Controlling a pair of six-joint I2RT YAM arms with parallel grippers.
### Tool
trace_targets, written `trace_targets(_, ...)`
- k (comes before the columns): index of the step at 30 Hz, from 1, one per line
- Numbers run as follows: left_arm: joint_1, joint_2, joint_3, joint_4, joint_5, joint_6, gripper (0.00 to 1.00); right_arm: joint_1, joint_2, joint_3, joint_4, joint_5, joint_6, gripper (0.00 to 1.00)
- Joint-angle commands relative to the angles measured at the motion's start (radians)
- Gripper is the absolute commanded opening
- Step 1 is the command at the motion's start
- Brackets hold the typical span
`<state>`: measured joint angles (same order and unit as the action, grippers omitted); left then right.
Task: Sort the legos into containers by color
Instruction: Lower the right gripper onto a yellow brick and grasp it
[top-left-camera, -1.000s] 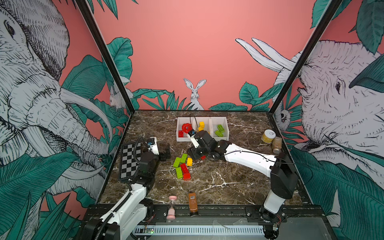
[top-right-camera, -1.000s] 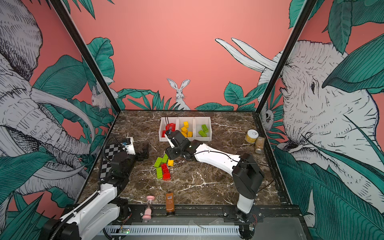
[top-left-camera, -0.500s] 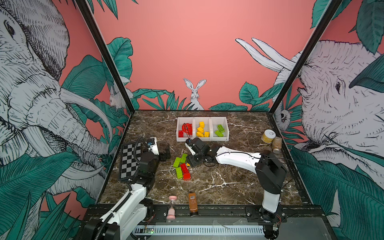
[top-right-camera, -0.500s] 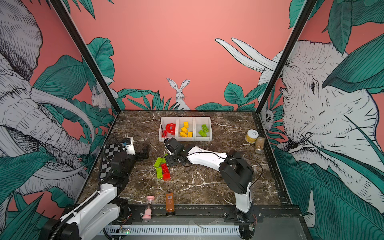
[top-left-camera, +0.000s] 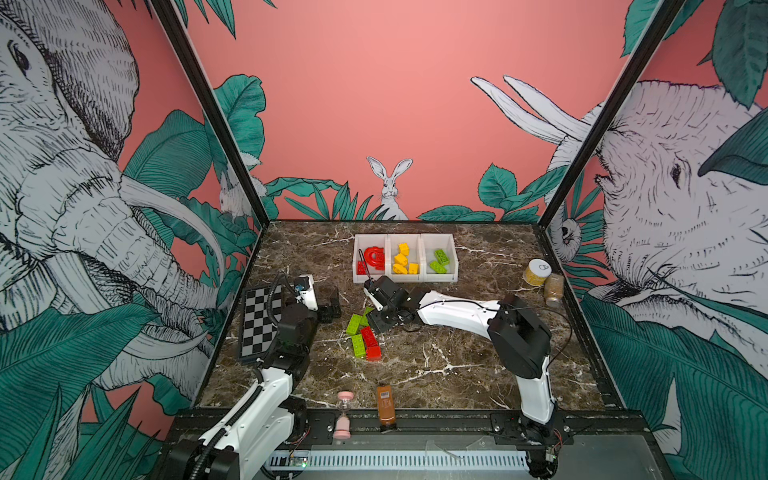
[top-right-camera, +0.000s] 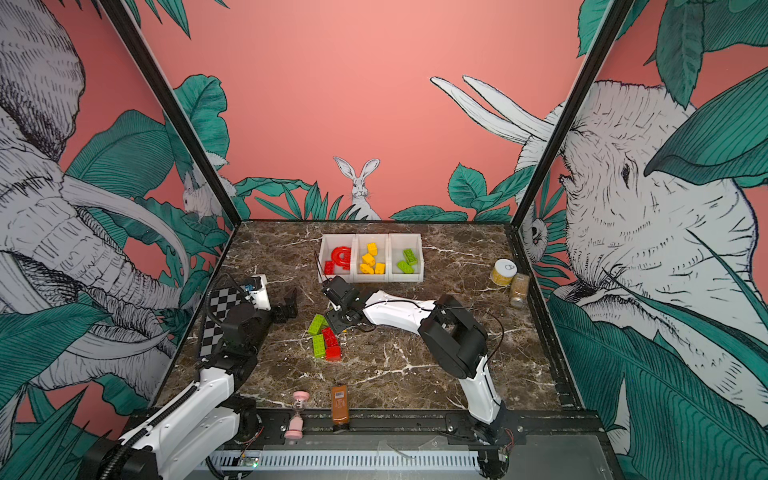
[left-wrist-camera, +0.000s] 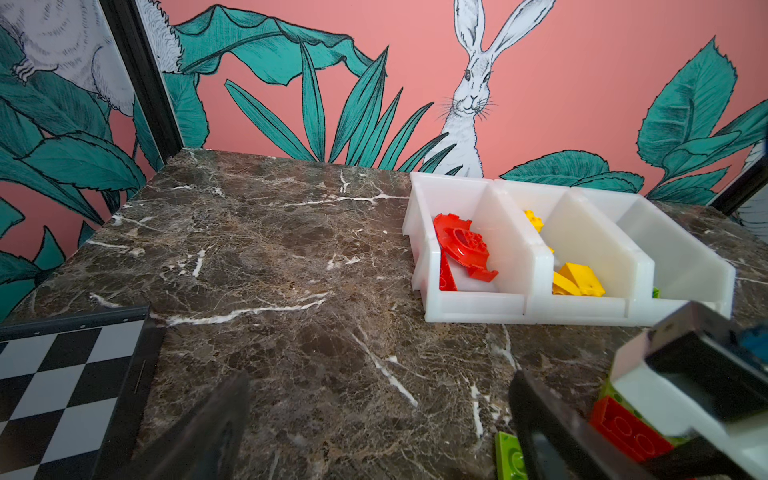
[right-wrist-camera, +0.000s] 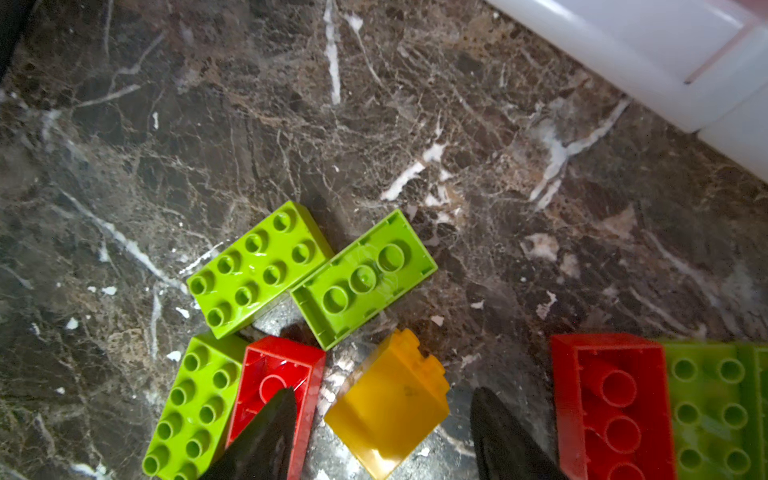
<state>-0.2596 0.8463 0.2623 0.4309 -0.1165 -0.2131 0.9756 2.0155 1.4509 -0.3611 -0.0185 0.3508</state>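
1. The right end effector (right-wrist-camera: 383, 392) is hovering low over the loose bricks (top-left-camera: 362, 337) mid-counter (top-left-camera: 436, 374), jaws part-open and gripping nothing.
2. The yellow brick (right-wrist-camera: 390, 411) is sitting directly between its fingers (right-wrist-camera: 266, 432), touching neither. It is lying on its side with studs facing sideways and looks near-square, so no long axis is showing. It is turned cornerwise to the jaw line, so the pads may be meeting edges rather than flat faces. In both top views the end effector is hiding it.
3. The right arm is clearly the nearer one. The left end effector (left-wrist-camera: 370, 428) is waiting wide open and empty beside the pile, toward the chessboard (top-left-camera: 259, 324).
4. An upturned red brick (right-wrist-camera: 276, 374) is lying just beside the yellow one, partly under one finger, which is likely to catch it on closing. A second red brick (right-wrist-camera: 611, 407) is lying beyond the opposite finger, apart. Green bricks (right-wrist-camera: 257, 266) are lying past the fingertips.
5. The bins (top-left-camera: 405, 279) are standing in a row near the pile, toward the back wall, holding red, yellow and green from left to right. The middle one is the likely destination, and the way there is looking open.
6. An hourglass (top-left-camera: 343, 409) and a bottle (top-left-camera: 385, 405) are standing at the front edge, well apart.
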Motion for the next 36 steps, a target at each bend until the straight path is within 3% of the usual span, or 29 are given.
trace_targets(1, -0.004, -0.012, -0.009, -0.004, -0.009, 0.005, 0.98, 0.008, 0.011, -0.005, -0.002, 0.011, -0.011, 0.65)
trace_targets(17, -0.004, -0.007, -0.009, 0.0, -0.013, 0.006, 0.98, 0.008, 0.059, 0.004, 0.004, 0.042, -0.017, 0.55)
trace_targets(31, -0.004, -0.008, -0.011, 0.002, -0.013, 0.004, 0.98, 0.0, -0.047, -0.081, 0.035, 0.112, -0.017, 0.34)
trace_targets(36, -0.004, -0.008, -0.011, 0.002, -0.012, 0.004, 0.98, -0.019, -0.126, -0.112, 0.059, 0.134, -0.023, 0.3)
